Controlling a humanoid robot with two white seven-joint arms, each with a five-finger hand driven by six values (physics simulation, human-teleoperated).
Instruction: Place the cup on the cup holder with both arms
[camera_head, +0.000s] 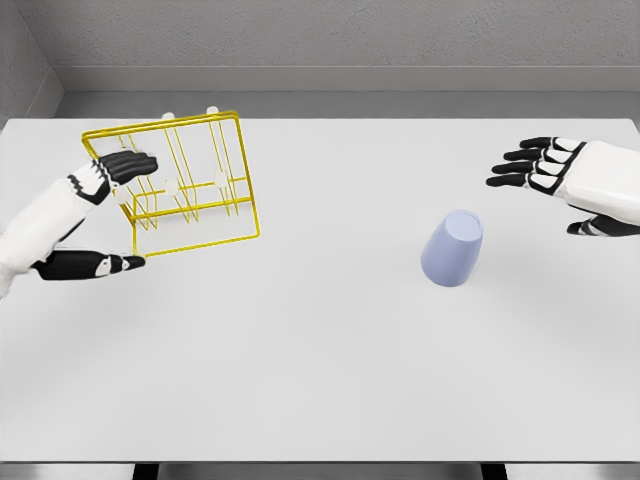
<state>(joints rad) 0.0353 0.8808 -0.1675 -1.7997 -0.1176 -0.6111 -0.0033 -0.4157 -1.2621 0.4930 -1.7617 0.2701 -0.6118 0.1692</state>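
Observation:
A pale lavender cup stands upside down on the white table, right of the middle. A yellow wire cup holder with white-tipped pegs stands at the back left, tilted. My left hand is at the rack's left edge, its fingers spread against the wire frame and its thumb below near the lower left corner; the frames do not show a firm grasp. My right hand hovers open to the upper right of the cup, its fingers pointing left, a clear gap from the cup.
A grey wall runs behind the table's far edge. The table's front edge lies along the bottom of the view, with dark legs showing beneath it.

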